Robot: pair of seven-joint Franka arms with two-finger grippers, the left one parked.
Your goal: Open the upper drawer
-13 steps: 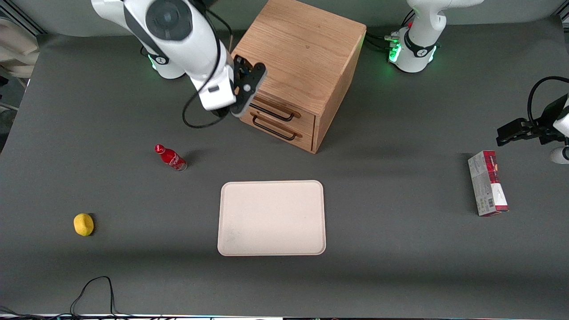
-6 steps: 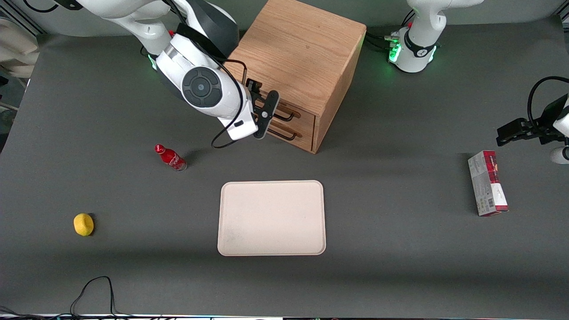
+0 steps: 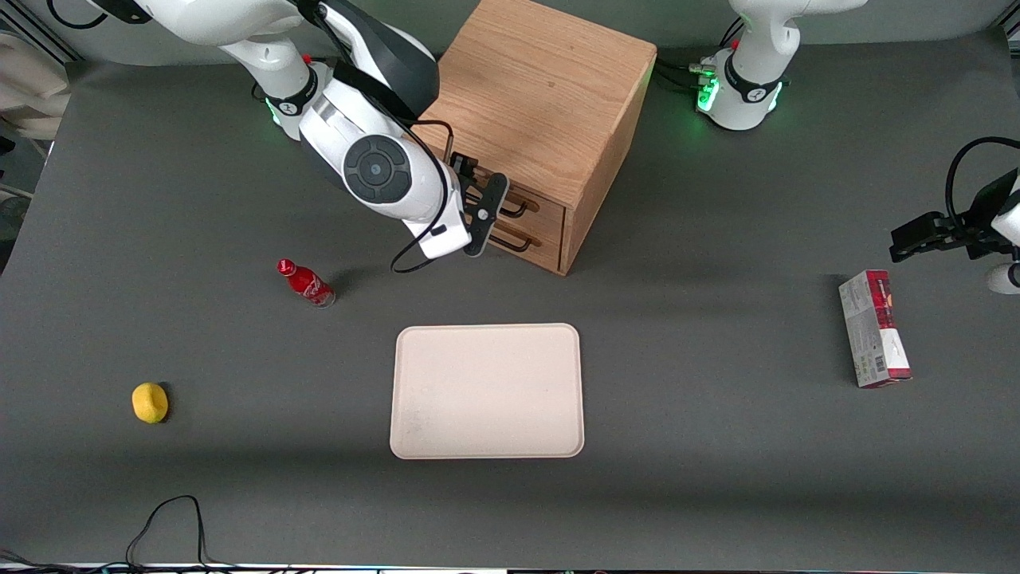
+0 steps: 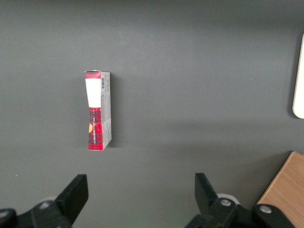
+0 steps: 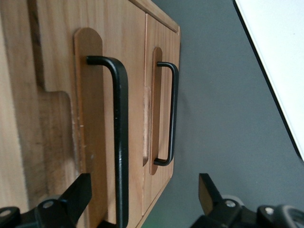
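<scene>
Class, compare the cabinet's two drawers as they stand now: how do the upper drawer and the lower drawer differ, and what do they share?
The upper drawer sits directly under the cabinet top; the lower drawer sits beneath it, next to the table. The open gripper hangs in front of the upper drawer, one finger beside its handle; the lower drawer's handle lies beyond the fingertips, ungripped. Both are shut, light oak, with thin black handles.
</scene>
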